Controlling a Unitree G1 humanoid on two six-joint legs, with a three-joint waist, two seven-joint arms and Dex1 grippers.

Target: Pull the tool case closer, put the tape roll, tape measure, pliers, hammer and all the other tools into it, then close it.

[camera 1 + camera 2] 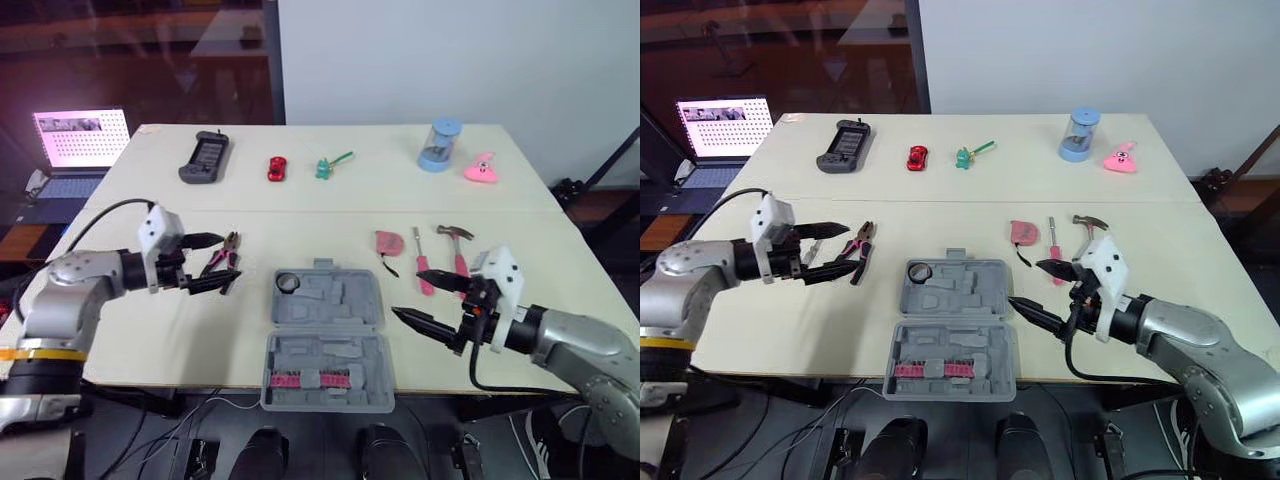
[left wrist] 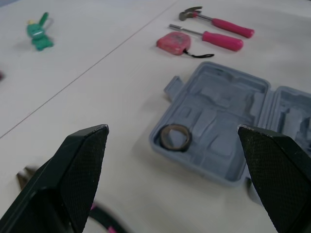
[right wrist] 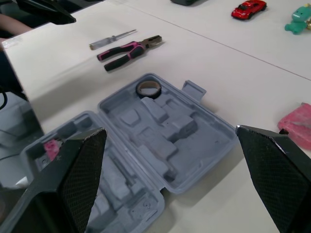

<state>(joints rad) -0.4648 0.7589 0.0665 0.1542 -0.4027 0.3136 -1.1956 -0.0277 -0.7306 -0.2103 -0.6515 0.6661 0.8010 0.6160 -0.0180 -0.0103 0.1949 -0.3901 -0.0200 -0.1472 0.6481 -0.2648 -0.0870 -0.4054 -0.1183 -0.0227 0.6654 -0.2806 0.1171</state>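
The grey tool case (image 1: 340,300) lies open at the table's front middle, with the tape roll (image 1: 288,283) in its far left corner. The pink-handled pliers (image 1: 862,247) and a slim screwdriver (image 3: 111,40) lie to the left of the case. My left gripper (image 1: 226,260) hangs open near the pliers, well above the table. The pink tape measure (image 1: 388,242), a pink screwdriver (image 1: 423,265) and the hammer (image 1: 456,245) lie to the right, behind the case. My right gripper (image 1: 408,295) is open and empty at the case's right edge.
Along the far side of the table sit a black handheld console (image 1: 204,157), a red toy car (image 1: 277,168), a green toy (image 1: 328,165), a blue cylinder (image 1: 440,146) and a pink toy (image 1: 481,168). A laptop (image 1: 78,140) stands beyond the left edge.
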